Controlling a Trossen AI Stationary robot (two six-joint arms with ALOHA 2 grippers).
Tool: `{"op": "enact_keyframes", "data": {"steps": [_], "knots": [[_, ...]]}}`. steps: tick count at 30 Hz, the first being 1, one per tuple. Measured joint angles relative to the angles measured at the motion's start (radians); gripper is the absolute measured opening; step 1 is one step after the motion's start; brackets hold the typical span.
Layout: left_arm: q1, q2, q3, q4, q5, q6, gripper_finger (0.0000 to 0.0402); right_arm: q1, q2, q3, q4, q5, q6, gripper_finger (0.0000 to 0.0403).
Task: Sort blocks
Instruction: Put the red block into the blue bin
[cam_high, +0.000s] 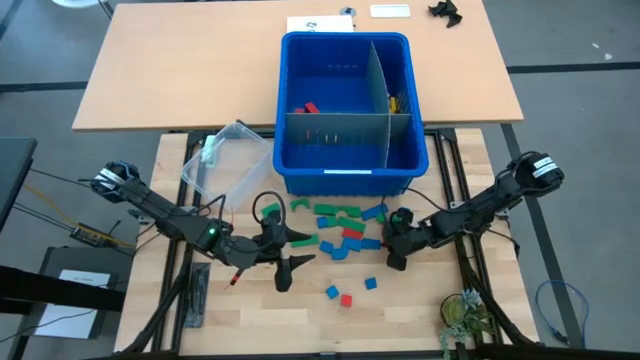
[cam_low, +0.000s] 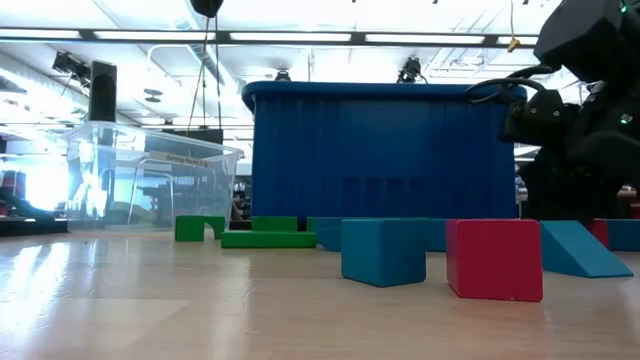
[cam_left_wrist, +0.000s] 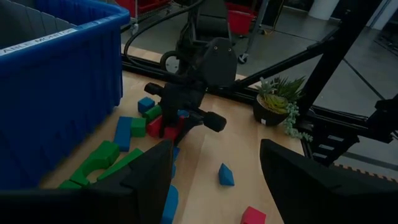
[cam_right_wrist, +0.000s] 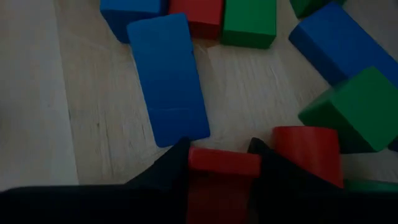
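Blocks (cam_high: 345, 228) are small hard plastic pieces w/ smooth matte faces: cubes, flat rectangles, wedges, arches, in red, blue and green. Most lie in a loose heap on the pale wood-grain counter (cam_high: 420, 310), just in front of the bin (cam_high: 345, 180); approx. 3 more lie apart nearer the front edge, 2 blue (cam_high: 332, 292) and 1 red (cam_high: 346, 300). A few blocks are inside the bin, which is blue plastic w/ grey dividers making 4 compartments. 1 clear tub (cam_high: 228, 152) stands tilted beside it.

Right gripper (cam_right_wrist: 221, 158) is down at the heap's right side, jaws closed partly around a red block (cam_right_wrist: 224, 160) lying between the fingertips. Left gripper (cam_high: 285, 258) is at the heap's left side, jaws wide apart, holding nothing
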Motion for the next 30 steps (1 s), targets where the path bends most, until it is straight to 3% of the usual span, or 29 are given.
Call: {"op": "enact_keyframes", "data": {"steps": [30], "knots": [[0.0, 0.0, 0.0, 0.0, 0.0, 0.0, 0.0248, -0.001, 0.003, -0.004, 0.09, 0.034, -0.037, 0.0129]]}}
